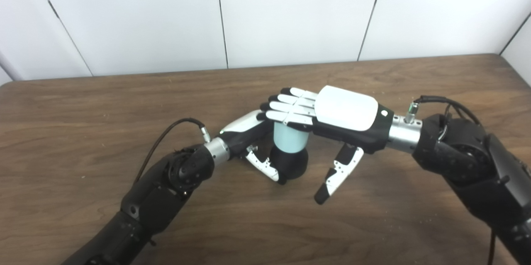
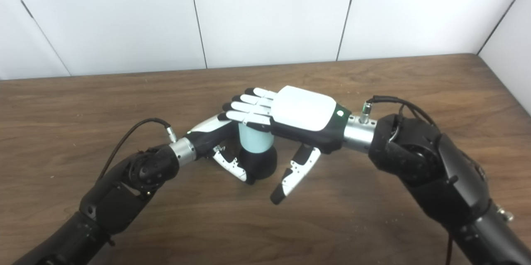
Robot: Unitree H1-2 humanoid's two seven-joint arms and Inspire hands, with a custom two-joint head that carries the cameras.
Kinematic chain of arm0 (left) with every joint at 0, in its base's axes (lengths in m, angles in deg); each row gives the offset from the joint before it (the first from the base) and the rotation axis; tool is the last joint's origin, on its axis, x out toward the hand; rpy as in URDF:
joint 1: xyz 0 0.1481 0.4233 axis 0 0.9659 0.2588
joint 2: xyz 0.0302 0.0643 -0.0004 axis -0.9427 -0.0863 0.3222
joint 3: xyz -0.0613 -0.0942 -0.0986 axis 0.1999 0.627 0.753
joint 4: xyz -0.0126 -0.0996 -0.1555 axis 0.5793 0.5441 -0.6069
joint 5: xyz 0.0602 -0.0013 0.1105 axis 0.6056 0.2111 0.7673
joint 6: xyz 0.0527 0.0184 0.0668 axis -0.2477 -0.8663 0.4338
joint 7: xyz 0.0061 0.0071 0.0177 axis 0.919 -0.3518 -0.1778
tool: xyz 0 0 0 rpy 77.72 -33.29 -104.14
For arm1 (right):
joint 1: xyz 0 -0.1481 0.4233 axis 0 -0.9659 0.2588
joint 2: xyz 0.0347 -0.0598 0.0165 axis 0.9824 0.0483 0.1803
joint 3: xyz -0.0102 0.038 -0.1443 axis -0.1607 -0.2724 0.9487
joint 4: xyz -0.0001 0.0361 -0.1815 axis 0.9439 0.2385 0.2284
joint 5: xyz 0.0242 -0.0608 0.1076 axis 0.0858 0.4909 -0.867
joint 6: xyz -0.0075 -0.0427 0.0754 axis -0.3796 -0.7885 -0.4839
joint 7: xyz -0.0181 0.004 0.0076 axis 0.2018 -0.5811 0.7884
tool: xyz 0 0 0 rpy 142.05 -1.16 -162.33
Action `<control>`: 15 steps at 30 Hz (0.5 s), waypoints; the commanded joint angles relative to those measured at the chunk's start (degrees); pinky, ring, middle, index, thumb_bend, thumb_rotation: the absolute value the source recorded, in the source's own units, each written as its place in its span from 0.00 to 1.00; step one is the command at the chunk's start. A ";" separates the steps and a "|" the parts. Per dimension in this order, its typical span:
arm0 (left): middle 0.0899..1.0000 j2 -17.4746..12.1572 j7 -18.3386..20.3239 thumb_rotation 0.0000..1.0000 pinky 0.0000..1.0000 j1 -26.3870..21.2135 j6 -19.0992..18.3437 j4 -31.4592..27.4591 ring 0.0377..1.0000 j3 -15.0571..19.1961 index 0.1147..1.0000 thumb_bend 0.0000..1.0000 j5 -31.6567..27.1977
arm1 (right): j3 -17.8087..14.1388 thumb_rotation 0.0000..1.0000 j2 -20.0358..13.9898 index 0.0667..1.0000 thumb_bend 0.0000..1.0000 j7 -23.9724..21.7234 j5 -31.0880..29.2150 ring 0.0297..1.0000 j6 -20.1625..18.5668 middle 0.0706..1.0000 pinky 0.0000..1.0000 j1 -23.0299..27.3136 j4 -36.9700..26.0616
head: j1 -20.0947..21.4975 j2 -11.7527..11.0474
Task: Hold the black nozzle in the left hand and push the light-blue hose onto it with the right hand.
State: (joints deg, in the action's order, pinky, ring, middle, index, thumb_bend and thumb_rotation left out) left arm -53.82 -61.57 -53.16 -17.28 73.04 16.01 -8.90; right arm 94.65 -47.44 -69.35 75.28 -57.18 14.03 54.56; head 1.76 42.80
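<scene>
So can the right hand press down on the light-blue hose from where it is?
Probably yes. The right hand lies flat, its fingers across the top of the light-blue hose. The hose stands upright on the black nozzle, which the left hand holds.

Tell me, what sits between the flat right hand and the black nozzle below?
The light-blue hose stands between right hand and black nozzle, clearest in the left eye view.

The light-blue hose (image 1: 290, 138) stands upright as a short cylinder, its top under the right hand's flat fingers (image 1: 286, 109). Its lower end sits on the rounded black nozzle (image 1: 292, 164), which the left hand's fingers (image 1: 265, 165) wrap.
</scene>
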 commanded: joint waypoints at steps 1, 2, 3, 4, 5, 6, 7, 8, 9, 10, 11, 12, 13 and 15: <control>0.94 -1.34 6.64 0.06 1.00 3.77 -3.53 3.98 1.00 -2.82 0.41 0.52 2.50 | -2.57 0.72 -0.50 0.97 0.71 1.91 0.45 1.00 0.19 1.00 1.00 3.20 -1.69 | 0.04 0.04; 0.94 -1.31 6.68 0.06 1.00 3.76 -3.61 3.96 1.00 -2.80 0.41 0.52 2.46 | -2.82 0.72 -0.59 0.97 0.71 1.73 0.92 1.00 0.64 1.00 1.00 3.72 -1.68 | 0.04 0.04; 0.94 -1.28 6.71 0.06 1.00 3.76 -3.74 3.90 1.00 -2.80 0.41 0.52 2.45 | -2.96 0.72 -0.65 0.97 0.71 1.46 1.24 1.00 1.12 1.00 1.00 4.10 -1.64 | 0.16 -0.02; 0.94 -1.26 6.75 0.06 1.00 3.78 -3.90 3.77 1.00 -2.80 0.41 0.52 2.46 | -3.01 0.72 -0.71 0.97 0.71 1.27 1.35 1.00 1.68 1.00 1.00 4.32 -1.50 | 0.13 -0.02; 0.94 -1.24 6.78 0.06 1.00 3.79 -4.00 3.67 1.00 -2.80 0.41 0.52 2.44 | -3.02 0.72 -0.77 0.97 0.70 1.13 1.36 1.00 2.15 1.00 1.00 4.44 -1.39 | 0.07 0.00; 0.94 -1.23 6.81 0.06 1.00 3.79 -4.06 3.62 1.00 -2.79 0.41 0.52 2.42 | -3.03 0.72 -0.79 0.97 0.70 1.05 1.34 1.00 2.45 1.00 1.00 4.49 -1.31 | 0.07 0.00; 0.94 -1.21 6.80 0.06 1.00 3.80 -4.04 3.62 1.00 -2.78 0.41 0.52 2.39 | -3.02 0.72 -0.84 0.97 0.70 0.89 1.19 1.00 2.62 1.00 1.00 4.54 -1.23 | 0.03 0.01; 0.94 -1.17 6.79 0.06 1.00 3.80 -3.97 3.72 1.00 -2.75 0.41 0.52 2.35 | -3.03 0.72 -0.88 0.97 0.70 0.71 0.95 1.00 2.65 1.00 1.00 4.58 -1.17 | 0.07 0.04; 0.94 -1.15 6.77 0.06 1.00 3.80 -3.92 3.79 1.00 -2.74 0.41 0.52 2.33 | -3.04 0.72 -0.90 0.97 0.70 0.59 0.78 1.00 2.66 1.00 1.00 4.60 -1.13 | 0.07 0.04; 0.94 -1.13 6.76 0.06 1.00 3.81 -3.83 3.89 1.00 -2.71 0.41 0.52 2.27 | -3.17 0.72 -0.86 0.97 0.70 0.43 0.24 1.00 2.28 1.00 1.00 4.66 -1.09 | 0.17 0.00; 0.94 -1.12 6.75 0.06 1.00 3.84 -3.77 3.93 1.00 -2.69 0.41 0.52 2.23 | -3.38 0.72 -0.74 0.97 0.69 0.33 -0.36 1.00 1.77 1.00 1.00 4.76 -1.11 | 0.13 -0.03; 0.94 -1.16 6.77 0.06 1.00 3.89 -3.73 3.90 1.00 -2.68 0.41 0.52 2.20 | -3.81 0.72 -0.40 0.97 0.69 0.32 -1.23 1.00 0.76 1.00 1.00 4.95 -1.19 | 0.13 -0.03; 0.94 -1.17 6.76 0.06 1.00 3.93 -3.64 3.96 1.00 -2.68 0.41 0.52 2.18 | -4.43 0.72 0.18 0.97 0.69 0.46 -2.10 1.00 -0.71 1.00 1.00 5.03 -1.45 | 0.09 -0.05; 0.94 -1.20 6.73 0.06 1.00 4.05 -3.50 4.00 1.00 -2.68 0.41 0.52 2.16 | -6.35 0.71 2.48 0.96 0.68 1.77 -3.89 1.00 -4.99 1.00 0.99 4.54 -2.38 | 0.15 -0.09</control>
State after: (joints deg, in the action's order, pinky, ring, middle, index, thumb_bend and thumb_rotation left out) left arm -53.70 -61.52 -53.14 -17.28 73.05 16.08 -8.90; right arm 90.56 -46.11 -69.85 73.57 -59.07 16.69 54.41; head 1.85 42.71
